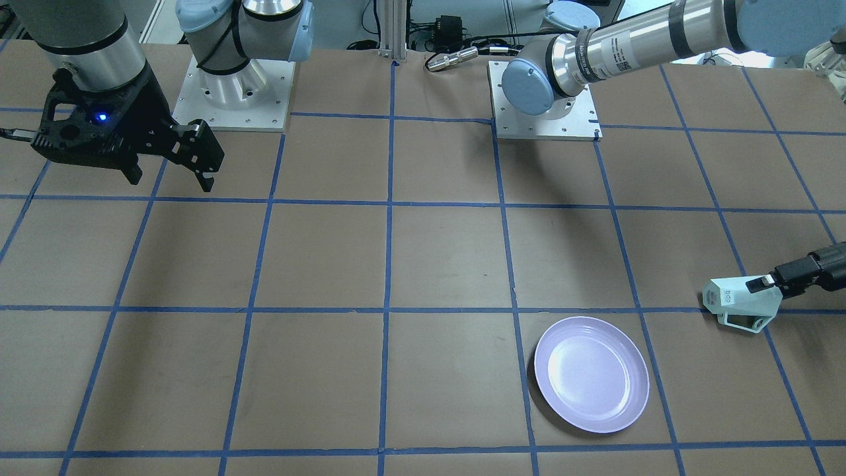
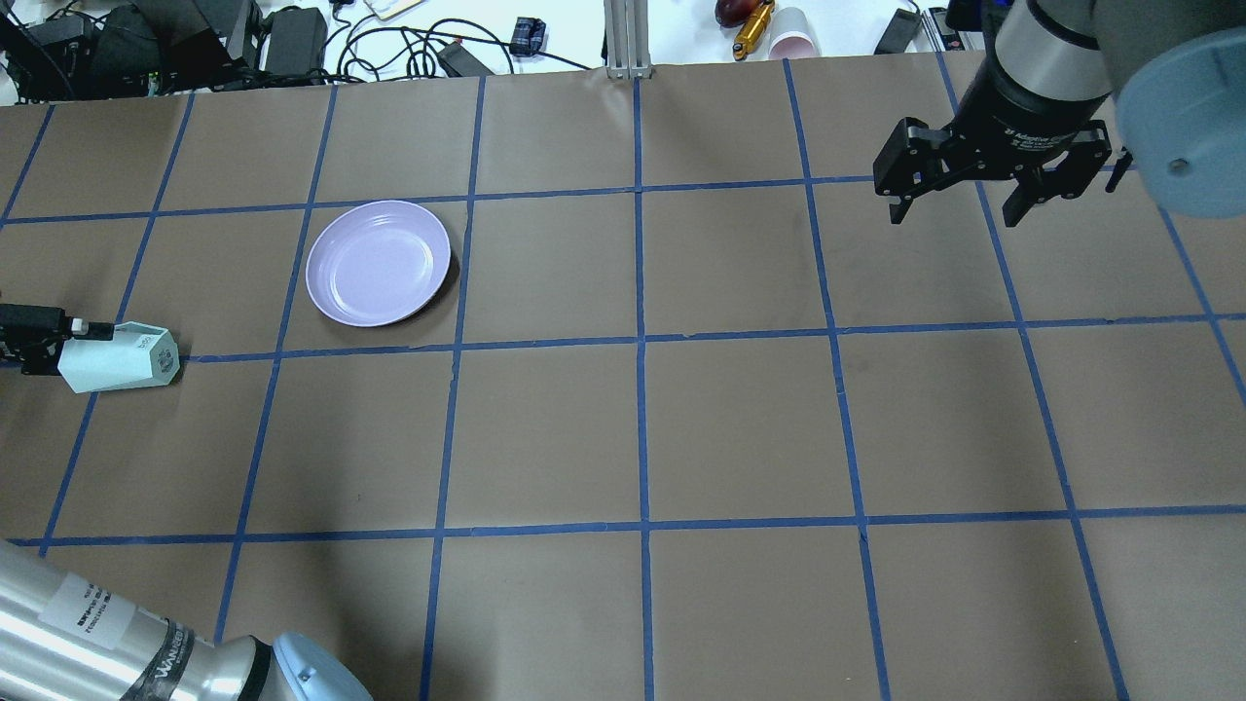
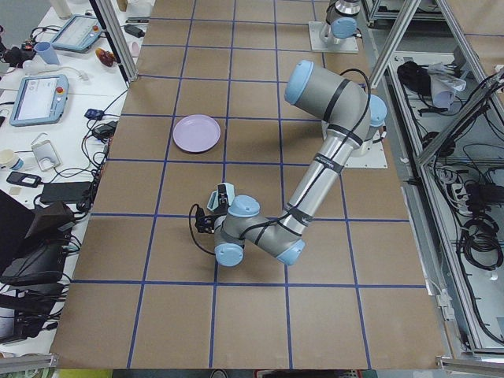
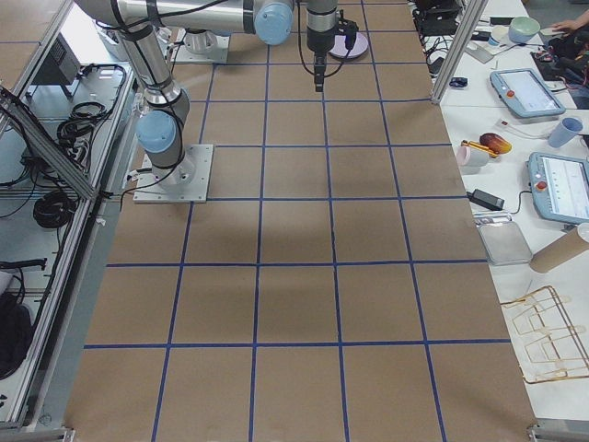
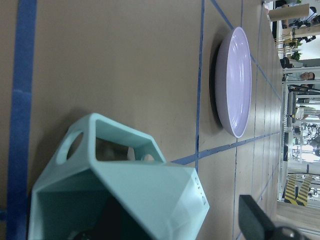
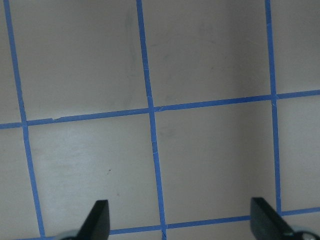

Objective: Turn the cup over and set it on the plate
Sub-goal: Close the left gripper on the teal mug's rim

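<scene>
The mint-green cup point(image 1: 737, 301) lies on its side near the table's edge on my left, base with dark lettering towards the table's middle, handle down. It also shows in the overhead view point(image 2: 119, 358) and the left wrist view point(image 5: 125, 195). My left gripper point(image 1: 760, 287) reaches it from the rim end, open. One finger point(image 5: 257, 220) is outside the wall, with a gap, and the other is hidden in the mouth. The lavender plate point(image 1: 591, 373) lies empty about one cup length away point(image 2: 378, 261). My right gripper point(image 2: 954, 216) hangs open and empty, far across the table.
Blue tape lines divide the brown table into squares. The two arm bases point(image 1: 234, 92) stand at the robot side. Cables, a pink cup point(image 2: 793, 44) and tools lie beyond the table's far edge. The left arm's elbow point(image 2: 146, 643) is raised high over the near left corner.
</scene>
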